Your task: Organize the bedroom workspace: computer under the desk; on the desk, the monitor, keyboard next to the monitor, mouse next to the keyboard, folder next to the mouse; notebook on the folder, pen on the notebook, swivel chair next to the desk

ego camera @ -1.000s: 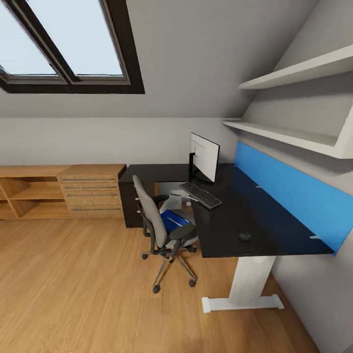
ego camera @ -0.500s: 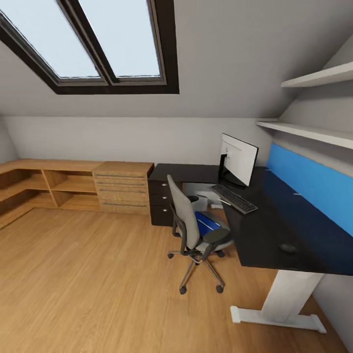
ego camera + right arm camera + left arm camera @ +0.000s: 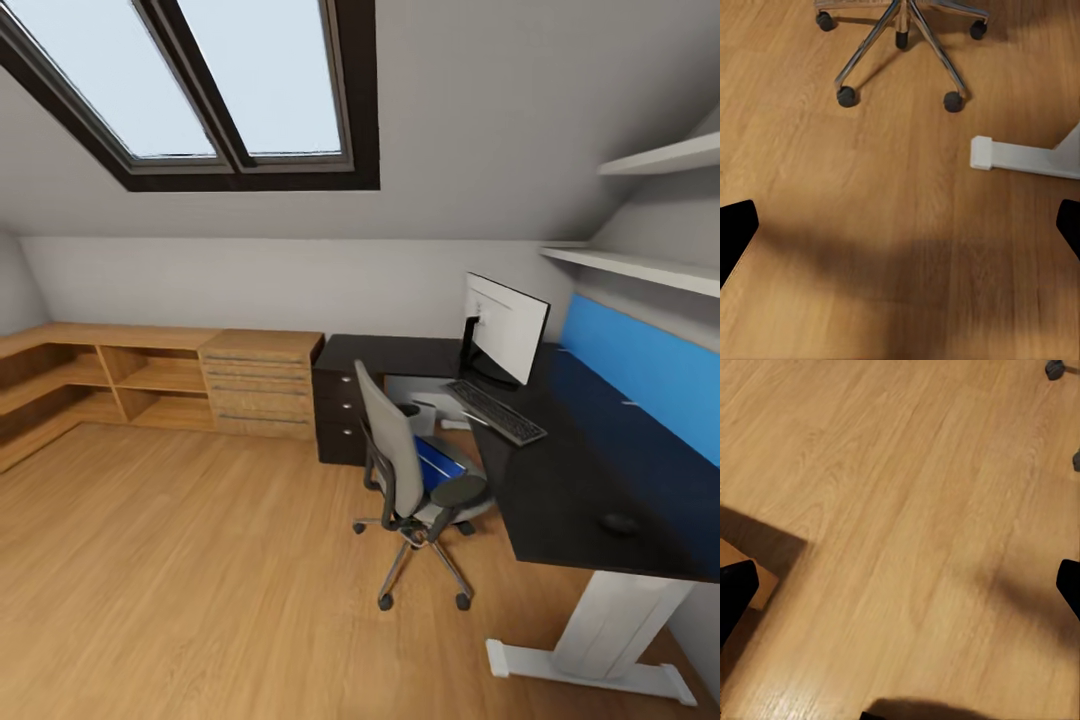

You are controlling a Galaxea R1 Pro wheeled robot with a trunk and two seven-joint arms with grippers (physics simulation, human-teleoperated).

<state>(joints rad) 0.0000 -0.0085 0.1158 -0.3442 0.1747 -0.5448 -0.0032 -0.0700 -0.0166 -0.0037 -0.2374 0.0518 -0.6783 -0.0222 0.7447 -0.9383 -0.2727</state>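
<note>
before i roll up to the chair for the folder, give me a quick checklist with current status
1. Folder lies on the swivel chair seat: ok.
2. Desk top has bare room near the mouse: ok.
3. Keyboard beside the monitor: ok.
4. Floor between robot and chair free of obstacles: ok.
5. Left claw and right claw open with nothing held: ok.
6. Notebook and pen located: cannot tell.

Attic home office, skylight (image 3: 240,90), desk (image 3: 600,480) with monitor (image 3: 505,328), swivel chair (image 3: 405,470)
</note>
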